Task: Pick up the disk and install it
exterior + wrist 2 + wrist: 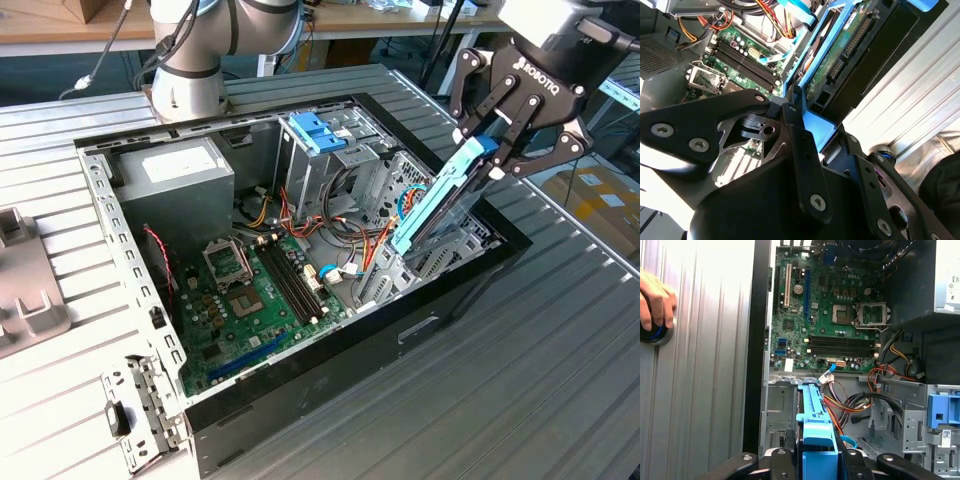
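**Exterior view: disk held tilted over the case corner**

Black fingers (525,140) are clamped on the flat, blue-railed, dark-and-silver metal disk (440,195), which is tilted above the open black computer case (400,340). I judge it stiff, fairly heavy and shock-sensitive, so its blue plastic rails are the safe hold. Where its lower end meets the bay is hard to make out.

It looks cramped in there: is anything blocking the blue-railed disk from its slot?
Nothing visible does. The gripper holds the disk tilted, its lower end at the drive bay; the orange cables lie beside it.
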Available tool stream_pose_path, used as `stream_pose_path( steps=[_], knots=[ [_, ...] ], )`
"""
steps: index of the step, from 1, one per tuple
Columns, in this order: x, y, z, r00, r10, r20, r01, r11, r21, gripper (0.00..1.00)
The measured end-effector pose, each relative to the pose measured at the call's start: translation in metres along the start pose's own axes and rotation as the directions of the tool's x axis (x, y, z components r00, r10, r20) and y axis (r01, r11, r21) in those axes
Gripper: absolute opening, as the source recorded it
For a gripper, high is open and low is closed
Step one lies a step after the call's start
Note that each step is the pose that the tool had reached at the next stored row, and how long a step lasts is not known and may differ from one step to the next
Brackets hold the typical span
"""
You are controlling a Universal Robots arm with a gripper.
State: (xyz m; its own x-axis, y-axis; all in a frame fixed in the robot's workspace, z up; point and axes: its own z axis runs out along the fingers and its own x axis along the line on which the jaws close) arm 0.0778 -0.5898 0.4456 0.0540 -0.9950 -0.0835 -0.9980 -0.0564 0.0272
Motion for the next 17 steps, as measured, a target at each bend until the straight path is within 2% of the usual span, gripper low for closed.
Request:
stream_pose_path(
  steps=[6, 17],
  knots=[
    [-0.0026, -0.0003, 0.0037, 0.9993, 0.038, 0.001, -0.038, 0.9993, 0.0032, 0.37],
    [-0.0018, -0.0005, 0.0122, 0.9985, 0.055, 0.0015, -0.055, 0.9985, 0.0045, 0.37]
  ],
)
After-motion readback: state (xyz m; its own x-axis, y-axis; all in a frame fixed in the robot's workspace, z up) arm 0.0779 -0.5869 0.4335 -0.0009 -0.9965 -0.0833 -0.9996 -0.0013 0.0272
